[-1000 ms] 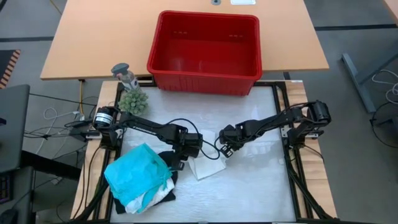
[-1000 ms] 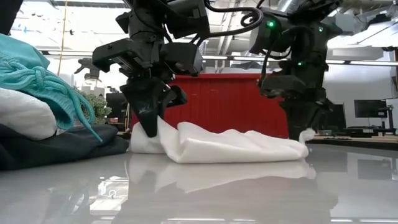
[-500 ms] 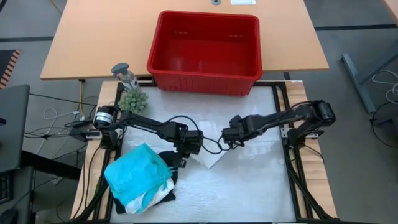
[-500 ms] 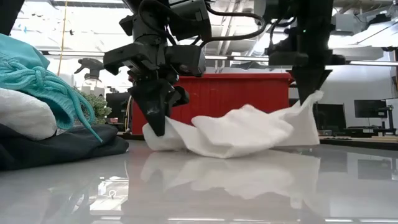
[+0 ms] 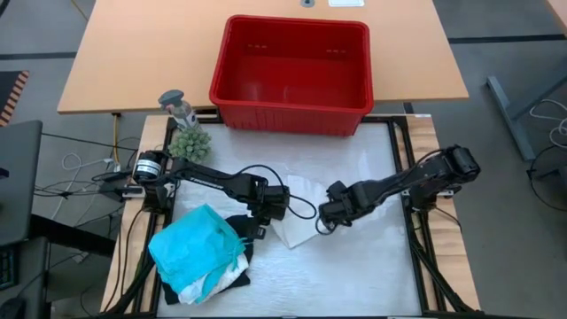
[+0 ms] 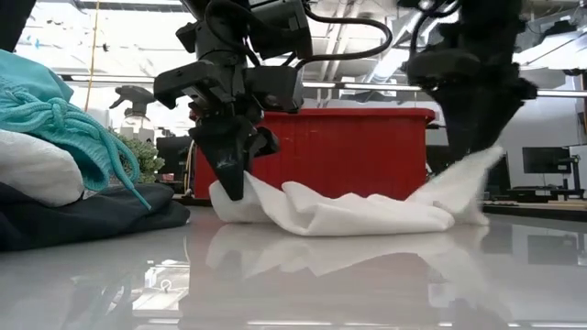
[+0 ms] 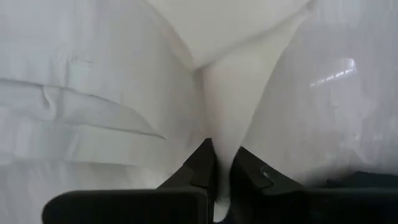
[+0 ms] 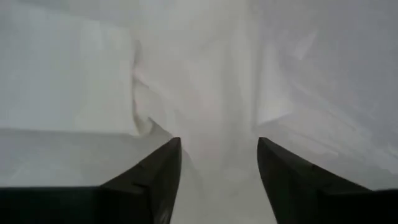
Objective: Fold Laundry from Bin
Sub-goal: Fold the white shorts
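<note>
A white cloth from the laundry [image 6: 358,211] lies crumpled on the glossy white table, between my two grippers. My left gripper [image 6: 231,188] is shut on the cloth's left end. My right gripper [image 8: 219,162] hangs open over the right end [image 6: 468,174], which stands up in a peak between its parted fingers; I cannot tell whether they touch it. At the near left sits a pile with a teal piece [image 5: 197,248] on top of white and black ones. The red bin [image 5: 292,62] stands behind the table's far edge. My left gripper pinches the white cloth's left end [image 7: 222,140] between its two fingers, where the cloth is gathered into a narrow ridge. The fingers come steeply from above. This end sits just off the table, and the rest trails away across it, slack.
A small green plant [image 5: 190,142] and a spray bottle [image 5: 179,106] stand at the far left corner. The laundry pile [image 6: 55,183] takes up the near left. Bare table [image 5: 363,266] lies in front of and to the right of the cloth.
My right gripper lifted the cloth's right end off the table and carried it toward the far edge. It then swung back toward the near edge and opened. That end has sunk from its raised peak to a lower one, while the left end stayed in my left gripper.
</note>
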